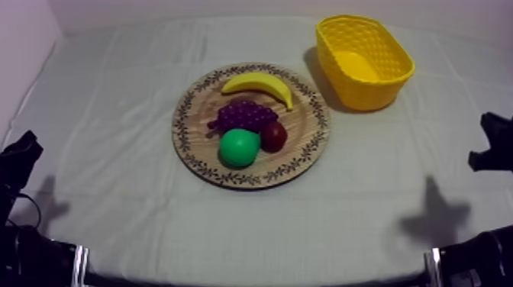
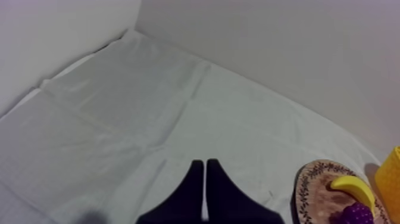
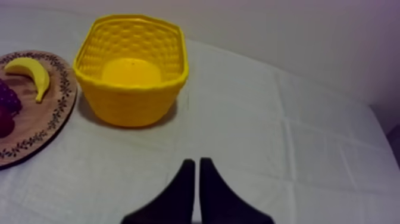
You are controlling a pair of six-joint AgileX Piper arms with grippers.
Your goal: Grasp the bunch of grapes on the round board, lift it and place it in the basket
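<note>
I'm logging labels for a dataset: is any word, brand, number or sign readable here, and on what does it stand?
None can be read. The wooden board has only a leaf pattern round its rim, no letters; the yellow basket and the cloth carry no writing.

No readable txt, nos., brand or sign anywhere. Round wooden board (image 1: 252,177), mid-scene: rim has dark repeating ornament only, no letters. Yellow lattice-walled basket (image 1: 366,90), far right: plain walls, no label.
</note>
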